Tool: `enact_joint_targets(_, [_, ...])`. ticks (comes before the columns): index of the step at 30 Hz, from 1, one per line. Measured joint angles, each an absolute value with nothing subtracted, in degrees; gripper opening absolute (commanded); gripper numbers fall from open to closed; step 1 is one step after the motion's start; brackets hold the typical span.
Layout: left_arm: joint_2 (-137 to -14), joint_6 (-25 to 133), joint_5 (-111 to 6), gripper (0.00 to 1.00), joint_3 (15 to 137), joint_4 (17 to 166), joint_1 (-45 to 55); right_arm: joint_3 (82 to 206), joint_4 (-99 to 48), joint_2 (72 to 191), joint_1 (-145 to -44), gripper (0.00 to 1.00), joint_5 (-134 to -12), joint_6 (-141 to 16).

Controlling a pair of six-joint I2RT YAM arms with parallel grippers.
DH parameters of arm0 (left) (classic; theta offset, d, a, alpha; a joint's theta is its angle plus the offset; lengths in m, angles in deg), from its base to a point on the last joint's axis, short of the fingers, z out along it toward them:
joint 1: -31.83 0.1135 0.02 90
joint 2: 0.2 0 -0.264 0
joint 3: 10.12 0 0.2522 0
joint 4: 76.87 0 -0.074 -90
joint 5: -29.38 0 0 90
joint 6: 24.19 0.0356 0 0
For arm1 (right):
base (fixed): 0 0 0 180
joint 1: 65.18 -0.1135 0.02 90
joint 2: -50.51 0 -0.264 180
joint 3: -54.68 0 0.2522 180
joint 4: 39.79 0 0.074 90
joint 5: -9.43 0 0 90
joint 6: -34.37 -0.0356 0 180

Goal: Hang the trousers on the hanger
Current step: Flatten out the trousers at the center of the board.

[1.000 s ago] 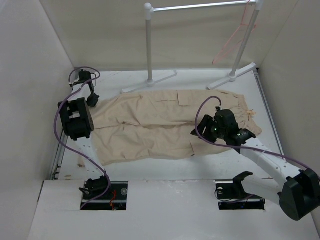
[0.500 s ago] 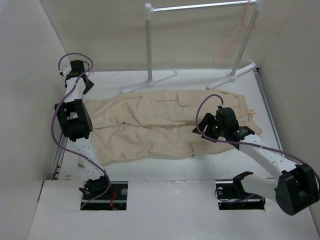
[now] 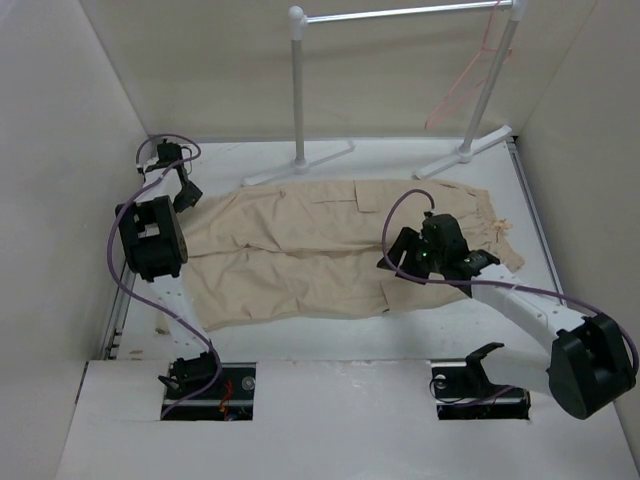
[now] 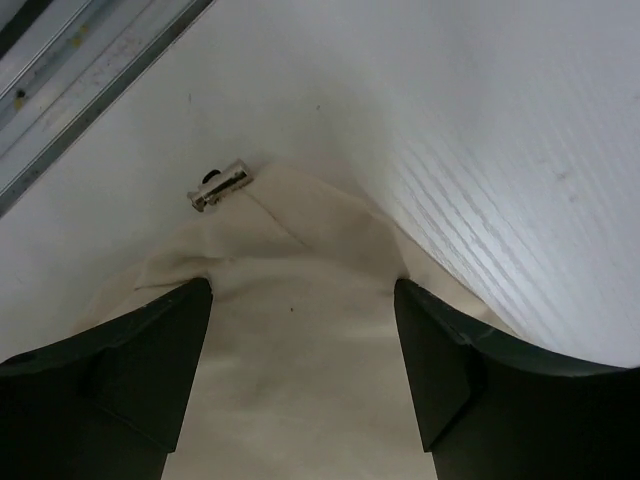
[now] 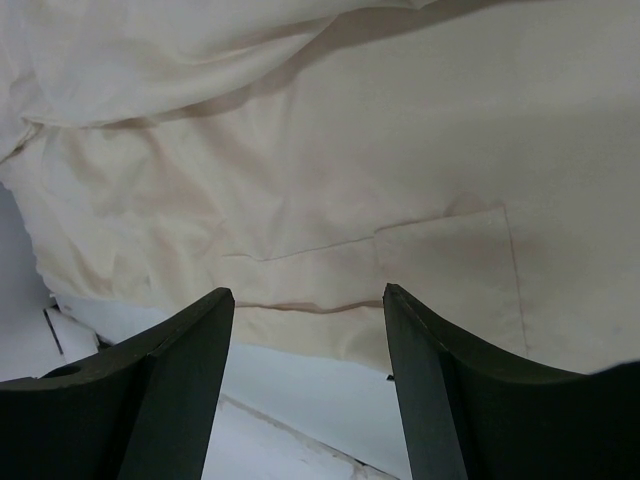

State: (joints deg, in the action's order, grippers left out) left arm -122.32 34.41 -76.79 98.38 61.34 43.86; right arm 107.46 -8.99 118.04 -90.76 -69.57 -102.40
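The beige trousers (image 3: 330, 250) lie spread flat across the table, legs to the left and waist to the right. The pink hanger (image 3: 462, 85) hangs from the rack's rail at the far right, away from both arms. My left gripper (image 3: 186, 193) stands open over the hem of the far leg. In the left wrist view its fingers (image 4: 150, 370) straddle the cloth (image 4: 300, 260) without pinching it. My right gripper (image 3: 392, 262) hovers open over the thigh near a side pocket. The right wrist view shows the pocket (image 5: 450, 270) beyond the open gripper (image 5: 305, 300).
A white tubular rack (image 3: 298, 90) with a metal rail (image 3: 400, 12) stands on the table behind the trousers. Walls close in on the left, right and back. A small metal clip (image 4: 220, 186) sits on the table by the leg hem.
My left gripper went from shut to open, swung up toward the back-left corner and came back down over the leg hem. My right gripper shifted a little left over the trousers.
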Motion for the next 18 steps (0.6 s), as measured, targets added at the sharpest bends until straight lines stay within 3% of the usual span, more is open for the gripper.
enact_joint_targets(1, [-123.46,34.56,-77.31,0.63,98.69,61.62,43.82,107.46,-9.06,118.06,-90.98,0.67,-69.55,-102.44])
enact_joint_targets(2, [-124.73,34.47,-77.46,0.6,98.93,61.91,43.8,107.46,-9.13,118.06,-91.22,0.67,-69.57,-102.53])
enact_joint_targets(4, [-125.36,34.91,-78.05,0.62,100.13,63.07,43.8,107.46,-9.41,118.1,-91.57,0.67,-69.57,-102.64])
enact_joint_targets(5, [-125.84,35.06,-78.32,0.55,100.46,63.37,43.8,107.46,-9.65,118.15,-91.79,0.67,-69.57,-102.77])
enact_joint_targets(8, [-127.15,35.24,-78.69,0.19,102.27,63.46,43.62,107.46,-9.98,118.69,-91.9,0.67,-69.57,-103.01])
enact_joint_targets(10, [-128.18,35.65,-78.93,0.09,103.96,63.18,43.4,107.46,-9.98,119.15,-91.9,0.67,-69.59,-103.12])
enact_joint_targets(18, [-137.16,35.89,-79.76,0.05,120.33,58.24,43.51,108.47,-9.91,120.24,-90.2,0.67,-69.57,-103.12])
